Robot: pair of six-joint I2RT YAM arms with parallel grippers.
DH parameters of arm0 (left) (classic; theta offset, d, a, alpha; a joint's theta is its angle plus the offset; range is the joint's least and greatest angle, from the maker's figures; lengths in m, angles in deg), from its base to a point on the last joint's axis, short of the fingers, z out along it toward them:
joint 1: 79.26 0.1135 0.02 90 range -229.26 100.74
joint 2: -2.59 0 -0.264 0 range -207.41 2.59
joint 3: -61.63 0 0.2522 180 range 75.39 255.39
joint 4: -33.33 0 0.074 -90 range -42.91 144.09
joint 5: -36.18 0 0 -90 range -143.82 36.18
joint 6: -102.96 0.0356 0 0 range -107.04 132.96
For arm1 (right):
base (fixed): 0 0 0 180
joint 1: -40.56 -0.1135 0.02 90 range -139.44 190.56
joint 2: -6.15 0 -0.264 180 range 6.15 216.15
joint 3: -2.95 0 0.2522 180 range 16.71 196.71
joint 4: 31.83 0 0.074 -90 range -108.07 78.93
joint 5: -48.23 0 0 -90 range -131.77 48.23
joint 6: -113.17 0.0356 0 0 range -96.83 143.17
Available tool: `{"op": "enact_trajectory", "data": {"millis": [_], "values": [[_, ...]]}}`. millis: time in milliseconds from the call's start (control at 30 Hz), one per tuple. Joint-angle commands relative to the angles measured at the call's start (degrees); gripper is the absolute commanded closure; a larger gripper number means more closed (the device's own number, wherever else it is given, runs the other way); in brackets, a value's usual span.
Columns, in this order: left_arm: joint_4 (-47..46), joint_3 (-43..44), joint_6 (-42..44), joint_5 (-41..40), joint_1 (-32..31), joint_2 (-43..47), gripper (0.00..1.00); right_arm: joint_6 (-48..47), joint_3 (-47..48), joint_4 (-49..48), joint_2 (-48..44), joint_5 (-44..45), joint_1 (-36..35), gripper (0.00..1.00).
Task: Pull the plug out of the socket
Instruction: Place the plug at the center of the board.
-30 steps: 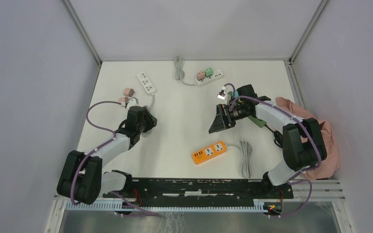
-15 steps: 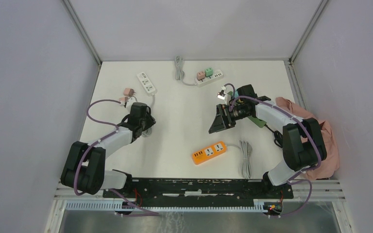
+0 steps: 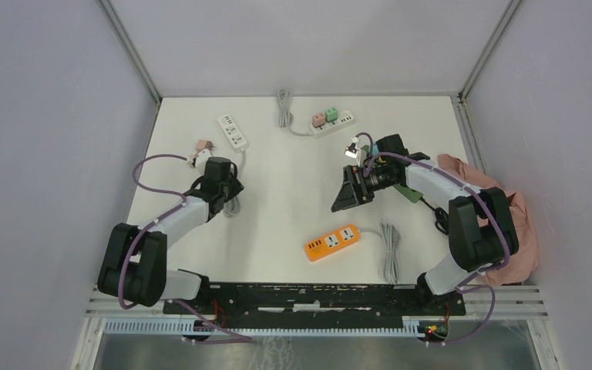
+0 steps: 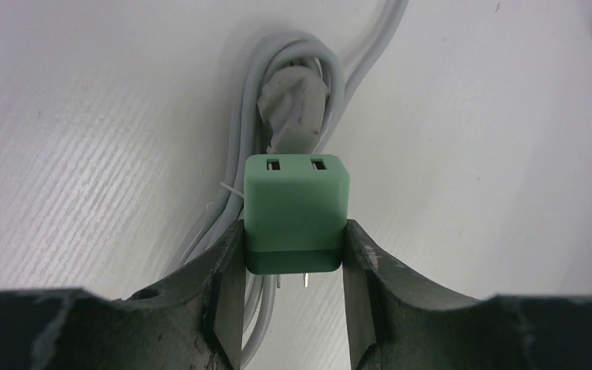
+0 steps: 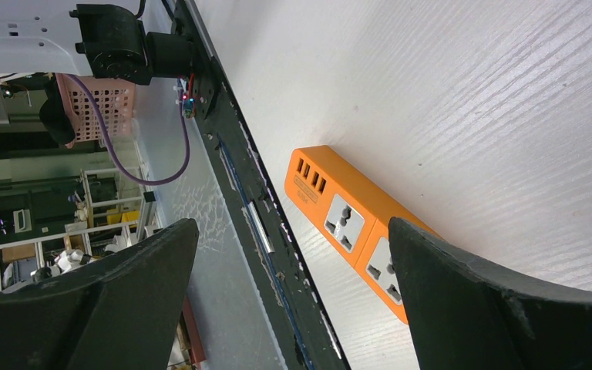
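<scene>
Green plug (image 4: 297, 193) sits clamped in the left gripper (image 4: 294, 250), prongs bare above a coiled cable (image 4: 293, 92); it looks pulled free.

Top view: the left arm (image 3: 181, 217) has swung slightly, while the right gripper (image 3: 351, 190) hasn't moved.

Right wrist: its jaws gape empty over the orange strip (image 5: 339, 223).

Robotics laboratory test cell. A white table (image 3: 293, 193) is enclosed by plain panel walls (image 3: 38, 154) on aluminium posts (image 3: 127, 46). A black mounting rail (image 3: 316, 297) runs along its near edge. Beyond the mounting rail: cluttered storage shelving (image 5: 38, 247) and a pink basket (image 5: 112, 96).
</scene>
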Motion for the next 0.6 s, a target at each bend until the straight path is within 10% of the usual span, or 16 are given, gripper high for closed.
{"op": "enact_trajectory", "data": {"millis": [0,433,567], "values": [[-1.0,4.7,-2.7,-4.0,1.5,0.2,0.87,-1.2,2.4,-0.5,-2.0,-1.1,0.2,0.0],[-7.2,6.6,-6.7,7.6,12.2,-9.6,0.77,-1.4,2.4,-0.1,-2.5,-1.2,0.2,0.0],[-8.0,5.5,-8.1,9.0,13.5,-9.8,0.56,-1.7,2.6,0.0,-2.7,-1.2,0.2,0.0]]}}
